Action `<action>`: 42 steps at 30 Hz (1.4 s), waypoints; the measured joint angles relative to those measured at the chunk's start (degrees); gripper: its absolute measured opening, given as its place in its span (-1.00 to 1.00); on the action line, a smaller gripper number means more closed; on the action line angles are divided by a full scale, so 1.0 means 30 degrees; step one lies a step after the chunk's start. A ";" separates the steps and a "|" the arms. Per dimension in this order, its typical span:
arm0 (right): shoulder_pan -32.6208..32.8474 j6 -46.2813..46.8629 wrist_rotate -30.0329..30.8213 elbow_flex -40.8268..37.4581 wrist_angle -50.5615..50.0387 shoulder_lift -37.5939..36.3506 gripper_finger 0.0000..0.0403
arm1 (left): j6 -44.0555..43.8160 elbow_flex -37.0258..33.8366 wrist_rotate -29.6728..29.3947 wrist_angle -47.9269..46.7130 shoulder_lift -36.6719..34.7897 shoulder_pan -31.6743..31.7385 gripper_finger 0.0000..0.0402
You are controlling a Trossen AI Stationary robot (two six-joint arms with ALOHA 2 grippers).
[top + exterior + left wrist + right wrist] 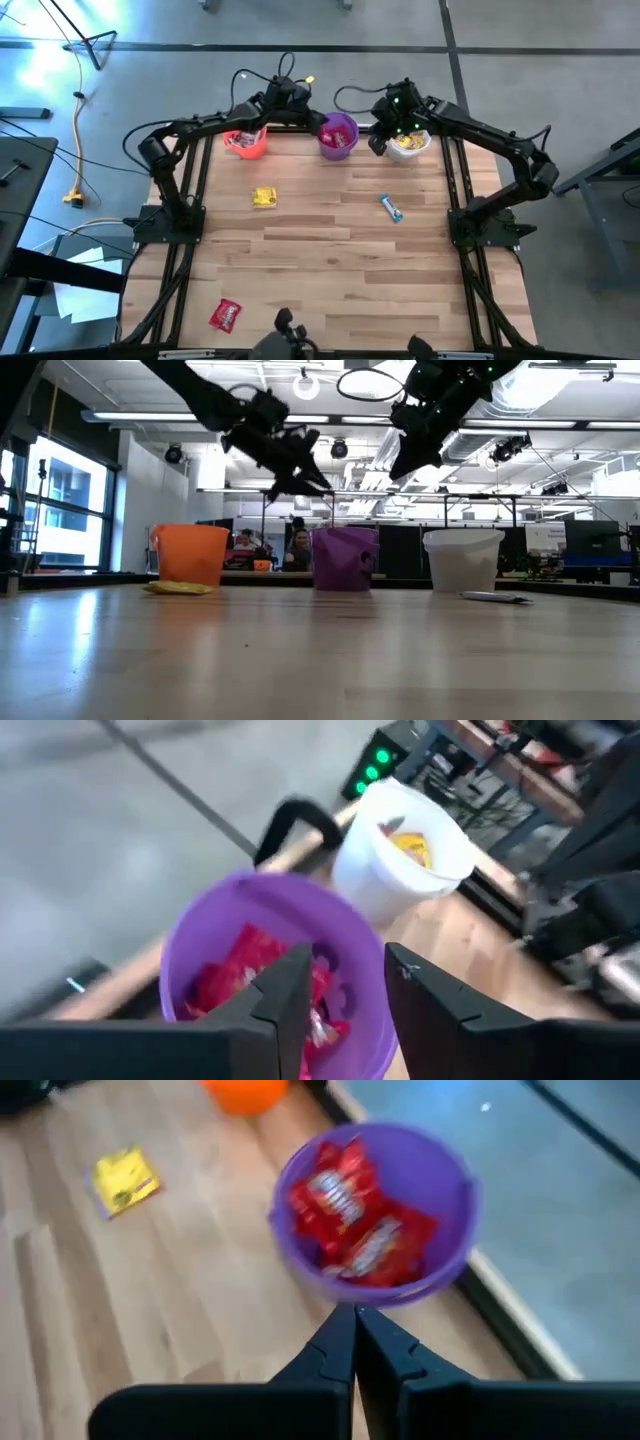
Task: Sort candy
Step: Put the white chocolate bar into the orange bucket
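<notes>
My left gripper [348,970] hangs open just above the purple cup [270,970], which holds red candy packets [345,1220]; nothing is between its fingers. My right gripper [355,1320] is shut and empty, in the air between the purple cup [338,135] and the white cup [409,145]. The white cup has yellow candy [412,848] inside. An orange cup [247,142] stands at the far left. Flat on the table lie a yellow packet [263,197], a blue-and-white bar [391,208] and a red packet [225,315].
The three cups stand in a row along the table's far edge [345,560]. Both arms reach in near the purple cup, close to each other [350,450]. The loose candy lies mid-table and at the near left corner. People show in the room beyond the table [297,545].
</notes>
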 joint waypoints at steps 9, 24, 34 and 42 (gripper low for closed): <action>0.2183 0.2208 0.0864 -0.3493 0.2239 -0.0746 -1.00 | 0.3109 -0.2935 -0.3483 0.1980 -0.2980 -0.1862 -0.45; 0.6794 1.0348 0.2894 -1.0980 0.4011 -0.4688 -0.99 | 0.1659 -0.8964 -0.3106 0.4059 -0.6796 -0.2015 -0.45; 0.8928 1.5249 0.5365 -1.3765 0.4229 -0.4685 -0.46 | -0.0080 -1.2758 -0.1227 0.5779 -0.8567 -0.1986 -0.45; 0.9286 1.6182 0.6524 -1.4686 0.3319 -0.3935 0.14 | -0.0376 -1.3172 -0.0607 0.5803 -0.8583 -0.1986 -0.45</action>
